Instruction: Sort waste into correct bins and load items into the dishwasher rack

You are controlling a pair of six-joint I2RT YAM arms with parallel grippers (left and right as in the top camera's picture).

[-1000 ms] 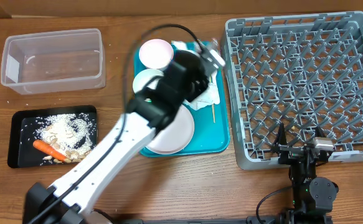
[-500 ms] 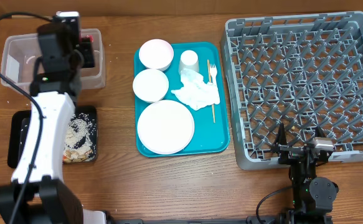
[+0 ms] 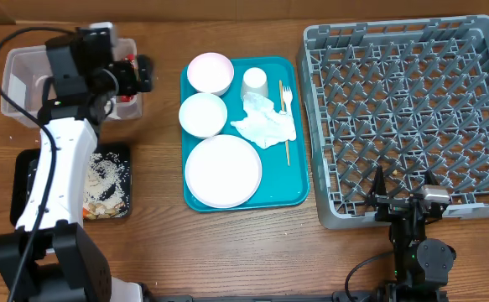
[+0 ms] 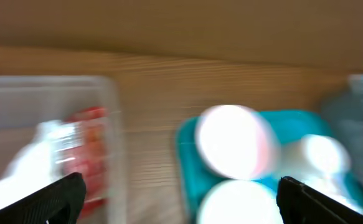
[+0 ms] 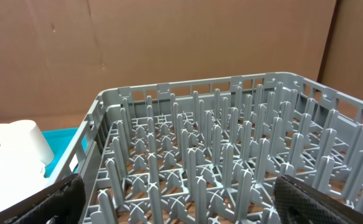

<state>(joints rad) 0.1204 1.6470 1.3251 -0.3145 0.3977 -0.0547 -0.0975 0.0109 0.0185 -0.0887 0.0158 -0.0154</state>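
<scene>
Blurrily, a red wrapper (image 4: 93,149) is being shown in the clear tub (image 4: 50,84), the left tool (image 4: 181,199) being held wide, empty.

Red wrapper (image 4: 91,155), clear tub (image 3: 18,63), teal tray (image 3: 286,184), white plate (image 3: 223,170), grey rack (image 3: 403,109), black tray (image 3: 22,201)

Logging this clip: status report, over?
Left end effector open over tub; wrapper inside. Right end effector open, empty, by rack. Nothing in the way.

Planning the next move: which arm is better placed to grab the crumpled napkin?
Left, probably. The left arm hovers, jaws open, at the clear tub beside the teal tray holding the napkin; the right arm sits at the near edge of the dishwasher rack, farther away.
</scene>
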